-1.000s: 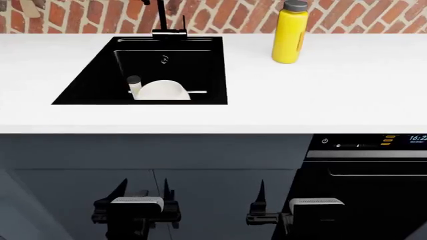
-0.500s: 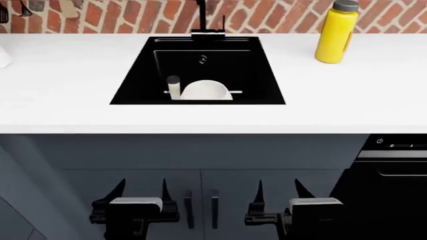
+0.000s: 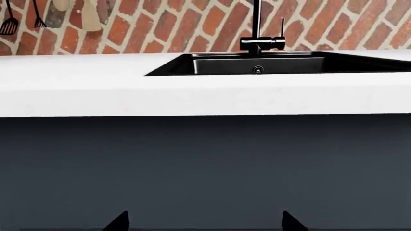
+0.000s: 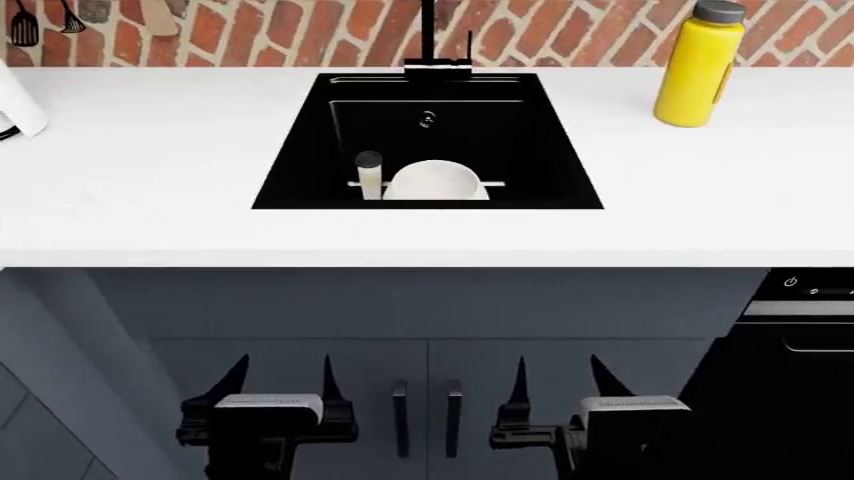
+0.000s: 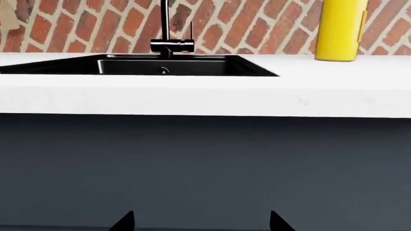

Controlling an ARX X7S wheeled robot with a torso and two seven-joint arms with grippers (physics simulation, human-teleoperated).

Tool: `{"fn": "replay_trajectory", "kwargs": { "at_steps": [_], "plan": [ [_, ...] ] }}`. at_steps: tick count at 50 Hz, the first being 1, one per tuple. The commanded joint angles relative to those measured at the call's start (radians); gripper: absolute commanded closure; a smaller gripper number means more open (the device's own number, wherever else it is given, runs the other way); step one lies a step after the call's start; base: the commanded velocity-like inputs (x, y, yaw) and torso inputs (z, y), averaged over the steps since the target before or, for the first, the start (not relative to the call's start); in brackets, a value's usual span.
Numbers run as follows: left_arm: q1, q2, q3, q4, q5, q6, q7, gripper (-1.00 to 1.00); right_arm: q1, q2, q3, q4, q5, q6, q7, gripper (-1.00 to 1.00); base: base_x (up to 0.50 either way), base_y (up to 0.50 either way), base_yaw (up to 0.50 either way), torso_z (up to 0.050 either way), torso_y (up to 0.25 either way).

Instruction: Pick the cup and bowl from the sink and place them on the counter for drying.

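Red brick backs a white counter [image 4: 147,180] with a black sink [image 4: 300,170] cut into it, and both claws hang low in front of the dark cabinet doors, well below the worktop edge. The left claw [image 4: 284,385] has its prongs spread and holds nothing; the right claw [image 4: 557,383] is spread and empty too. Further out, the cup [image 4: 368,173] stands against the near wall of the basin with the bowl [image 4: 435,182] just beside it, both partly hidden by the rim. A yellow bottle [image 4: 699,68] stands on the worktop at the right, near the wall. Compared with a moment ago the sink has slid from the left of the head view to the middle, so the base has shifted sideways and now squares up to the basin. To my eye, nothing has been picked yet; lifting an arm over the rim comes next
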Motion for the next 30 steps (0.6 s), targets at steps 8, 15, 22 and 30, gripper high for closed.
{"fn": "replay_trajectory", "kwargs": {
  "at_steps": [8,15,22,30],
  "plan": [
    [0.009,-0.016,0.021,0.001,-0.023,0.072,0.007,-1.0,0.004,0.011,-0.006,0.003,0.021,0.001,0.029,-1.0,0.0,0.0,0.0,0.002,0.0],
    [0.017,-0.027,0.015,0.0,-0.041,0.059,0.003,-1.0,0.005,0.016,-0.015,0.004,0.022,0.005,0.036,-1.0,0.0,0.0,0.0,0.05,0.0],
    [0.009,-0.027,0.024,-0.003,-0.046,0.051,-0.001,-1.0,0.008,0.021,-0.024,0.008,0.024,0.007,0.041,-1.0,0.0,0.0,0.0,0.05,0.0],
    [0.012,-0.035,0.028,0.0,-0.053,0.055,-0.004,-1.0,0.008,0.026,-0.032,0.008,0.024,0.005,0.048,-1.0,0.0,0.0,0.0,0.05,0.0]
  ]
}}
